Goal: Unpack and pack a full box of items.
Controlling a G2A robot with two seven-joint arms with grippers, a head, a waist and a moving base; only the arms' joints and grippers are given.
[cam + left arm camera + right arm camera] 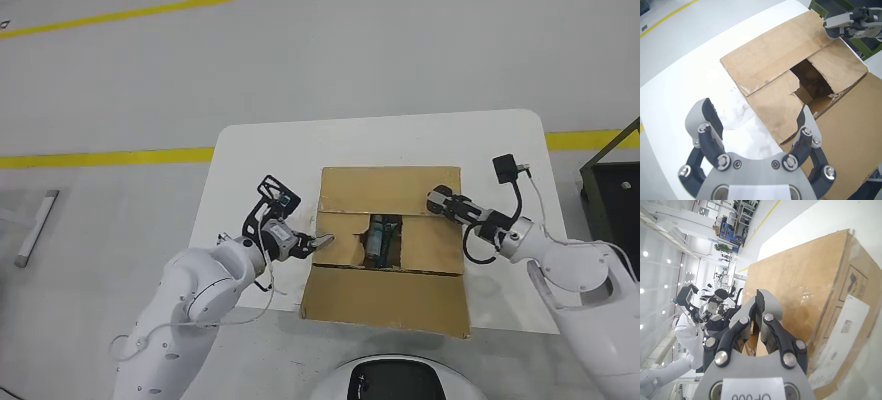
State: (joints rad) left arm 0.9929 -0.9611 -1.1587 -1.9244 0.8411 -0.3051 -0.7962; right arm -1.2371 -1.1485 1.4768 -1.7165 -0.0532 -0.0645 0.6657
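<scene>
A brown cardboard box (pixel 385 295) stands mid-table, its near flap folded out, the others folded in and torn around a middle hole. Dark and teal bottles (pixel 378 240) show through that hole. My left gripper (pixel 312 245) hovers open at the box's left edge; in the left wrist view it (pixel 757 117) has one finger over the bare table and the other over the torn left flap (pixel 776 117). My right gripper (pixel 436 200) is at the box's right edge, where the far flap (pixel 772 47) ends. In its own view the right gripper (pixel 755 294) has its fingers pressed close on the cardboard edge.
The white table (pixel 260 170) has bare room left of and behind the box. A dark green rack (pixel 610 200) stands off the table's right side. A white label (pixel 853 317) is stuck on the box's side wall. A grey bar (pixel 35 225) lies on the floor, far left.
</scene>
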